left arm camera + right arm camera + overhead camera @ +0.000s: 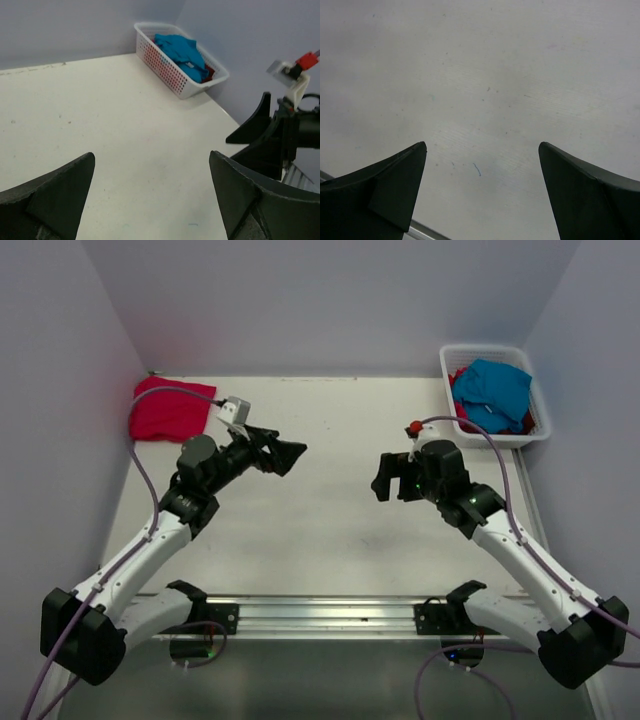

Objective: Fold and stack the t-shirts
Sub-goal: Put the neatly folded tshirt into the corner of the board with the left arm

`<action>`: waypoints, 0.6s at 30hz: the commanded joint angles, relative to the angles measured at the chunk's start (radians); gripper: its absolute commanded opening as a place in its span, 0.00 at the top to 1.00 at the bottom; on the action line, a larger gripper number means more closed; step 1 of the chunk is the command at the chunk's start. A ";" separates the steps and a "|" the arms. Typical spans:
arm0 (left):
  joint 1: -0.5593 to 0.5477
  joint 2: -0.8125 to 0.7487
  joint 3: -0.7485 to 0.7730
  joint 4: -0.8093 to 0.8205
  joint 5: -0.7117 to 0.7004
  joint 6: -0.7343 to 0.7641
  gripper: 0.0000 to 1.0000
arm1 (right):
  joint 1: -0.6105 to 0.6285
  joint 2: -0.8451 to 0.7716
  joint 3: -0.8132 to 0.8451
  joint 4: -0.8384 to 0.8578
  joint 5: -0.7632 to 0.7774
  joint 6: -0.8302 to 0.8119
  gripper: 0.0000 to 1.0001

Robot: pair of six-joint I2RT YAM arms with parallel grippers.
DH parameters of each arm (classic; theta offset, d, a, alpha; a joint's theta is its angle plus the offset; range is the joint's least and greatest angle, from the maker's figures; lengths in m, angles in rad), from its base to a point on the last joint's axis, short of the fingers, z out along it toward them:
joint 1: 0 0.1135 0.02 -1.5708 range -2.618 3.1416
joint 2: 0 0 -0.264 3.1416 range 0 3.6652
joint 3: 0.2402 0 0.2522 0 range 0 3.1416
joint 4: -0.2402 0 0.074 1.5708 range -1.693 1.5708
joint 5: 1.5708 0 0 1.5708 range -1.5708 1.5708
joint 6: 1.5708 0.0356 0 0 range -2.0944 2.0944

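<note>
Basket (485, 348), far right: red cloth (458, 376) mostly buried under blue shirt (492, 390); number of red pieces unclear. Far left: folded red shirt (165, 412), far edge crossed by purple cable (180, 390). Left gripper (152, 195), right gripper (482, 185): finger bases cut off at bottom edge.

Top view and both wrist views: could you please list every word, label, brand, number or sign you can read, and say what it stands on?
None: no word, number, brand or sign can be read in any view.
The basket, blue shirt and red shirt show no print or label.
The table bears only specks and a small blue mark, which is not a letter.
</note>
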 commanded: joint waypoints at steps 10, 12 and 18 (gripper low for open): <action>-0.134 -0.135 -0.023 -0.306 -0.046 0.168 0.00 | 0.001 -0.175 0.165 -0.231 0.356 -0.032 0.01; -0.138 -0.148 -0.014 -0.306 -0.033 0.170 0.00 | 0.001 -0.189 0.193 -0.261 0.372 -0.044 0.01; -0.143 -0.145 -0.003 -0.336 0.000 0.187 0.00 | 0.000 -0.214 0.224 -0.291 0.393 -0.060 0.01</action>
